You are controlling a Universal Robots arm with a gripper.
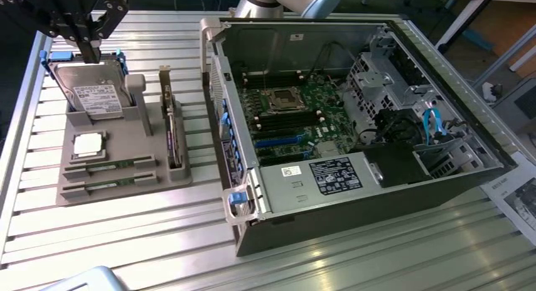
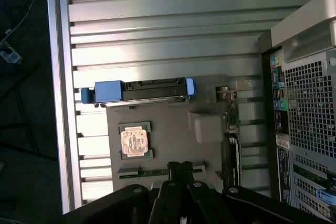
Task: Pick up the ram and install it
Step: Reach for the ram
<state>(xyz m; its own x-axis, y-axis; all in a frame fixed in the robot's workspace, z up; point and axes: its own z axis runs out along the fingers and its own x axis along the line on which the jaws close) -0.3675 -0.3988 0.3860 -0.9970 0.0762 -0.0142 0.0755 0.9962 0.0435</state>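
Two ram sticks lie in slots at the front of a grey holder point(image 1: 125, 143): one ram point(image 1: 107, 166) and a second point(image 1: 105, 184), both thin and green. In the wrist view one ram point(image 2: 149, 172) shows beside the fingertips, partly hidden by them. My gripper point(image 1: 88, 45) hangs high over the holder's far end, above the hard drive point(image 1: 94, 96), well apart from the sticks. Its fingers point(image 2: 181, 169) are shut together with nothing between them.
The holder also carries a square CPU chip point(image 1: 88, 145) and an upright dark expansion card point(image 1: 172, 134). The open computer case point(image 1: 352, 109) with its motherboard point(image 1: 293, 115) lies at the exterior view's right. The slatted metal table point(image 1: 125, 241) has its edge at the exterior view's left.
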